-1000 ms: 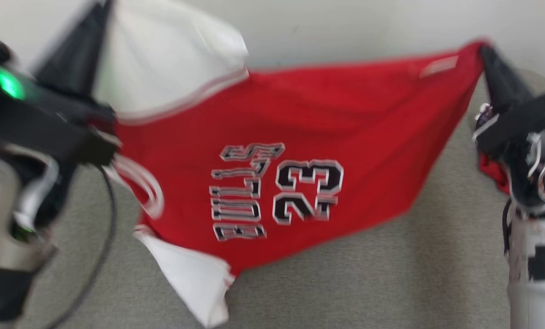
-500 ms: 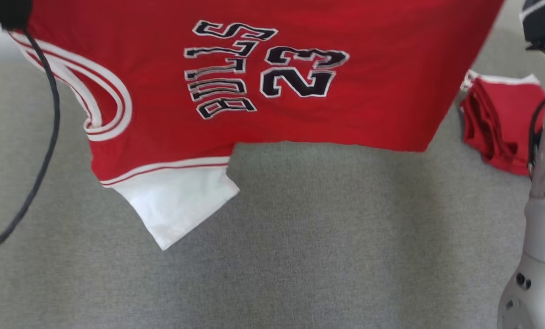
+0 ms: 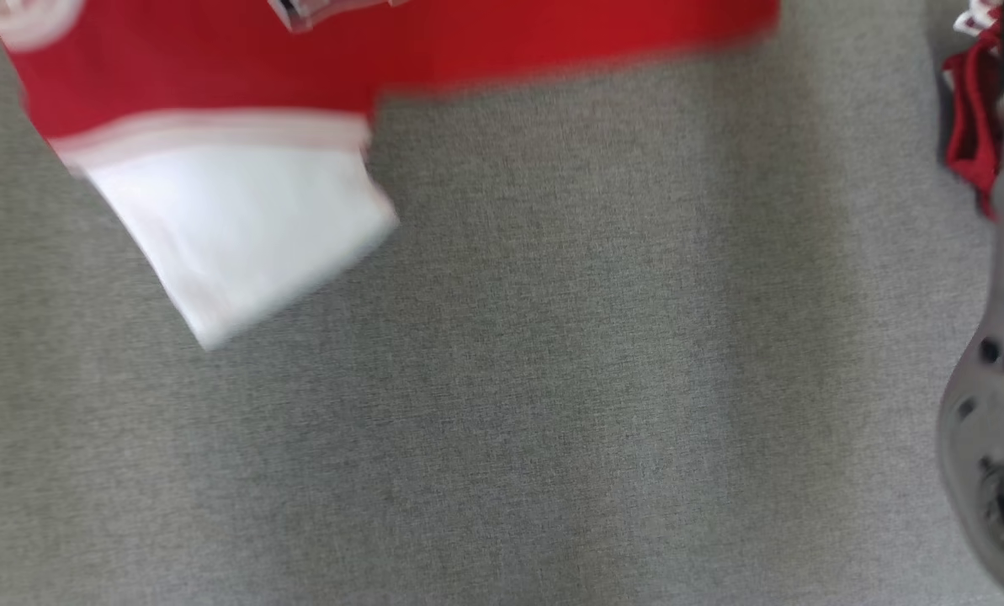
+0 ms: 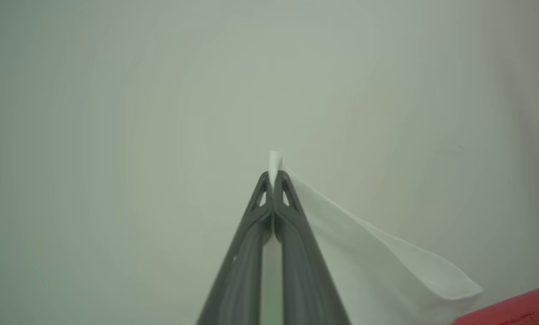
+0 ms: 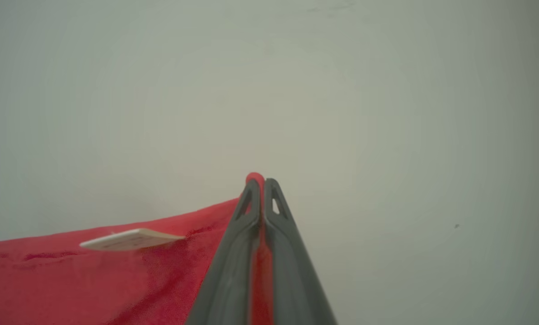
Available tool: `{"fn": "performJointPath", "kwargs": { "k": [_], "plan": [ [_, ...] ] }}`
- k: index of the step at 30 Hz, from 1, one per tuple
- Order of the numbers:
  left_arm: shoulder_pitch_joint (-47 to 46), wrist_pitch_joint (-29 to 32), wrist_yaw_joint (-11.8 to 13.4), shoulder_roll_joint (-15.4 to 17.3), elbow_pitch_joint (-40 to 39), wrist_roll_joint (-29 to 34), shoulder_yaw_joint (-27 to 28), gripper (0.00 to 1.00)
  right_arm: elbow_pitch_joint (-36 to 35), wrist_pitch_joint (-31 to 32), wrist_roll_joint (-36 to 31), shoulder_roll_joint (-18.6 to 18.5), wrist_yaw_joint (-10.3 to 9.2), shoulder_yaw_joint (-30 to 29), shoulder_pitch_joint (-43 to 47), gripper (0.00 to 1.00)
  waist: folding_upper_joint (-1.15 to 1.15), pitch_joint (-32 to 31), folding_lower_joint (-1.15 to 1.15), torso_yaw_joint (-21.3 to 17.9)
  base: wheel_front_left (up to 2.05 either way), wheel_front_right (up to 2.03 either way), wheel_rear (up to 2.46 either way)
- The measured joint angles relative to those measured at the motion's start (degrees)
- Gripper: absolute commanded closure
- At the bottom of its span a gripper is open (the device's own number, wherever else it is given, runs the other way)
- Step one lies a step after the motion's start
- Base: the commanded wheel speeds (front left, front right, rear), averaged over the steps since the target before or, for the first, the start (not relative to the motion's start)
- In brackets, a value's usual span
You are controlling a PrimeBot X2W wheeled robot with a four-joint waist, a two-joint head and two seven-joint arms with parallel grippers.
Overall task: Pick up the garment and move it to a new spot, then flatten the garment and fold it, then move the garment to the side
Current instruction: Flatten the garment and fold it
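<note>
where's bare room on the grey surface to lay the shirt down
The grey surface is bare across the middle and bottom of the head view, bordered by the garment and its white sleeve above and the pale robot arm at right. Crowded: the top right corner, where a bunched red cloth lies.

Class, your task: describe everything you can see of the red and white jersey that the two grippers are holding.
The garment is soft red cloth with a white sleeve edged in pale striped trim. It hangs spread between the grippers: the left gripper pinches a white corner, the right gripper a red corner near a small white label. Its lower edge hangs over the grey surface, blurred; contact cannot be told.
</note>
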Motion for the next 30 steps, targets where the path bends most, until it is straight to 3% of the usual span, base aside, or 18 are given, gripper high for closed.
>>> {"fn": "performJointPath", "kwargs": {
  "k": [5,11,18,22,23,26,30],
  "plan": [
    [-10.66,-10.47,0.15,-1.29,-0.48,4.88,0.58,1.00,3.83,-10.63,-5.12,-0.57,0.00,-4.50,-8.74,1.00,0.00,2.65,-0.01,-0.22,0.00,0.00,0.00],
    [-11.67,-12.25,-2.47,-0.30,-6.45,10.09,1.57,1.00,5.93,-13.62,-8.48,-1.36,0.00,-5.12,-10.02,1.00,-0.02,4.38,-0.04,0.38,0.00,0.00,0.00],
    [8.82,-12.24,-4.49,-0.21,-7.58,10.87,2.90,1.00,10.04,-14.00,-9.46,-4.53,0.00,1.05,-2.83,1.00,-0.01,6.97,-0.01,1.86,0.00,0.00,0.00],
    [20.31,-12.25,-5.42,-0.71,-9.98,10.25,3.70,1.00,10.56,-13.13,-6.47,-7.72,0.00,9.31,1.48,1.00,-0.01,6.81,-0.02,3.22,0.00,0.00,0.00],
    [26.08,-12.24,-5.92,-1.46,-10.68,8.59,4.30,1.00,9.64,-11.55,-3.78,-9.50,0.01,13.56,5.39,1.00,-0.01,5.95,-0.02,3.71,0.00,0.00,0.00],
    [32.40,-12.25,-5.94,-2.31,-11.63,6.98,3.83,1.00,7.70,-9.02,-1.09,-11.62,0.01,16.08,9.37,1.00,-0.02,4.69,-0.03,4.19,0.00,0.00,0.00],
    [46.53,-11.50,-6.44,-3.72,-11.95,2.74,1.02,1.00,3.47,0.51,4.63,-15.48,0.00,16.50,19.64,1.00,-0.02,1.12,-0.04,4.95,0.00,0.00,0.00]
  ]
}}
